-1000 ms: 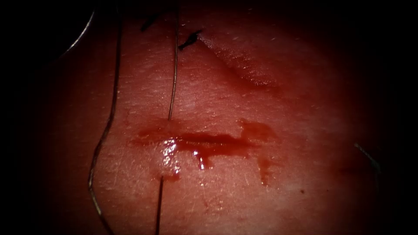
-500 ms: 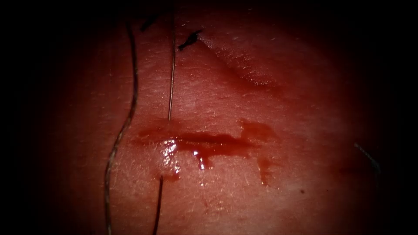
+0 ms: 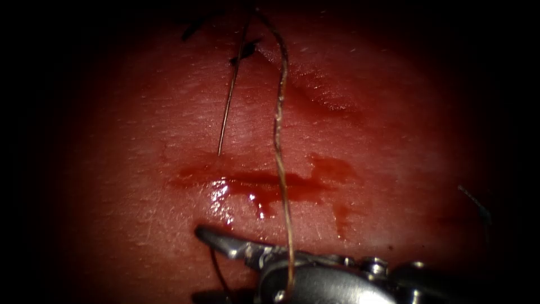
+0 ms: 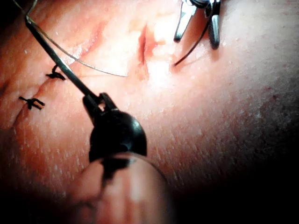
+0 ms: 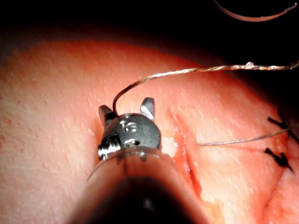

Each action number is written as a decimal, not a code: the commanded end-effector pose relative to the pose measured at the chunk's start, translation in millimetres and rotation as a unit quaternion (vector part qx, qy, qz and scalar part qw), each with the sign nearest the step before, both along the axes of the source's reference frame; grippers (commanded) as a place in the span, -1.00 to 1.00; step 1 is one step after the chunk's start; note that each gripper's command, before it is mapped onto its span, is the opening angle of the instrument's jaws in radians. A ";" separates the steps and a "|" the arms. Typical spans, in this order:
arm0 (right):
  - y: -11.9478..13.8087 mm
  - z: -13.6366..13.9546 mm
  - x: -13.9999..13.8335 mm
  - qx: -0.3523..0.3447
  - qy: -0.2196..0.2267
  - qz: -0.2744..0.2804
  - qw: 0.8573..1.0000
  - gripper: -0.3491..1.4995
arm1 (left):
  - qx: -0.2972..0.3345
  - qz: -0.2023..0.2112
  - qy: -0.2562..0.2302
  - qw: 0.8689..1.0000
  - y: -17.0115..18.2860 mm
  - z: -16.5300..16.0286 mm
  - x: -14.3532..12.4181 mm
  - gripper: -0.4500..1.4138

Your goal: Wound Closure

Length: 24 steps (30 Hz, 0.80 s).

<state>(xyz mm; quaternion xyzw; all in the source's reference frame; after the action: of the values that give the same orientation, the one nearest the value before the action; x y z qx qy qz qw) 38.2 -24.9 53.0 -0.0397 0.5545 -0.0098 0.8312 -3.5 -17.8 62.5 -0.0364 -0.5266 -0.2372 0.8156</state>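
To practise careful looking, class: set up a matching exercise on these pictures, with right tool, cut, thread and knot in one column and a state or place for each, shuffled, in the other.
Things:
1. right tool
2. cut
3. thread
4. knot

States or places:
a. wet with red fluid
b. dark, above the cut in the endoscope view
c. jaws open, holding nothing
d. passes over the cut

Pairs: 1-c, 2-a, 3-d, 4-b
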 end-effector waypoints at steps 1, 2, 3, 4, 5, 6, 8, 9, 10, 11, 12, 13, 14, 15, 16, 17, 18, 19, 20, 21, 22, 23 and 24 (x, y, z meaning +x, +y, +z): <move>0.1 0.5 0.5 0.000 0.002 -0.002 1.000 0.80 | 0.000 0.003 -0.002 1.000 0.2 0.5 -0.1 -1.00; 0.1 0.5 0.5 0.000 0.002 -0.002 1.000 0.80 | 0.000 0.003 -0.002 1.000 0.2 0.5 -0.1 -1.00; 0.2 0.5 0.4 -0.001 0.003 -0.001 1.000 0.78 | 0.001 0.004 -0.001 1.000 0.3 0.6 0.2 -1.00; 0.3 0.7 0.2 0.000 0.008 0.005 1.000 0.74 | 0.000 0.005 -0.004 1.000 0.5 0.7 0.8 -1.00; 0.3 0.8 0.2 -0.001 0.008 0.006 1.000 0.73 | 0.000 0.004 -0.004 1.000 0.6 0.8 1.0 -1.00; 0.3 1.0 0.2 -0.001 0.008 0.006 1.000 0.73 | 0.001 0.002 -0.005 1.000 0.6 0.9 1.2 -1.00; 0.2 1.4 0.1 -0.003 0.008 0.005 1.000 0.73 | 0.001 0.000 -0.004 1.000 0.6 1.0 1.4 -1.00; 0.2 1.4 0.1 -0.003 0.008 0.005 1.000 0.73 | 0.001 0.000 -0.004 1.000 0.6 1.0 1.4 -1.00; 0.3 2.0 0.0 -0.004 0.004 0.002 1.000 0.73 | 0.001 -0.001 -0.003 1.000 0.6 1.0 1.4 -1.00; 0.3 2.2 -0.1 -0.005 0.002 0.004 1.000 0.73 | 0.001 -0.001 -0.002 1.000 0.6 1.0 1.3 -1.00; 0.3 2.4 -0.1 -0.006 0.000 0.004 1.000 0.73 | 0.001 -0.001 -0.002 1.000 0.6 1.0 1.3 -1.00; 0.3 2.7 -0.2 -0.007 0.000 0.005 1.000 0.73 | 0.001 -0.002 -0.002 1.000 0.6 1.0 1.3 -1.00; 0.3 2.8 -0.2 -0.007 -0.002 0.005 1.000 0.73 | 0.001 -0.002 -0.002 1.000 0.6 1.0 1.3 -1.00; 0.3 2.9 -0.2 -0.008 -0.002 0.006 1.000 0.71 | 0.001 -0.002 -0.002 1.000 0.6 1.0 1.3 -1.00; 0.3 3.0 -0.1 -0.009 0.001 0.009 1.000 0.63 | 0.001 -0.002 -0.001 1.000 0.6 1.0 1.3 -1.00; 0.1 3.0 -0.1 -0.012 0.005 0.013 1.000 0.49 | 0.000 -0.003 -0.001 1.000 0.6 1.0 1.3 -1.00; 0.0 3.1 -0.1 -0.013 0.007 0.015 1.000 0.29 | 0.000 -0.003 -0.001 1.000 0.5 1.0 1.2 -1.00; 0.0 3.1 -0.1 -0.013 0.007 0.015 1.000 0.29 | 0.000 -0.003 -0.001 1.000 0.5 1.0 1.2 -1.00; -0.3 3.2 0.1 -0.014 0.007 0.014 1.000 -0.11 | 0.000 -0.003 0.000 1.000 0.5 1.0 1.2 -1.00; -0.4 3.2 0.1 -0.015 0.007 0.014 1.000 -0.38 | 0.000 -0.004 0.000 1.000 0.5 0.9 1.1 -1.00; -0.6 3.2 0.1 -0.015 0.007 0.013 1.000 -0.80 | 0.000 -0.004 0.000 1.000 0.5 0.9 1.1 -1.00; -0.8 3.1 0.0 -0.014 0.003 0.009 1.000 -1.00 | 0.000 -0.004 0.000 1.000 0.5 1.0 1.1 -1.00; -0.8 3.1 0.0 -0.014 0.003 0.009 1.000 -1.00 | 0.000 -0.004 0.000 1.000 0.5 1.0 1.1 -1.00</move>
<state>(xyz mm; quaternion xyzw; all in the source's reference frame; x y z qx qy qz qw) 37.5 -25.8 55.6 -0.0457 0.5613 -0.0166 0.8262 -1.8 -17.3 62.9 -0.0385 -0.5257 -0.2412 0.8148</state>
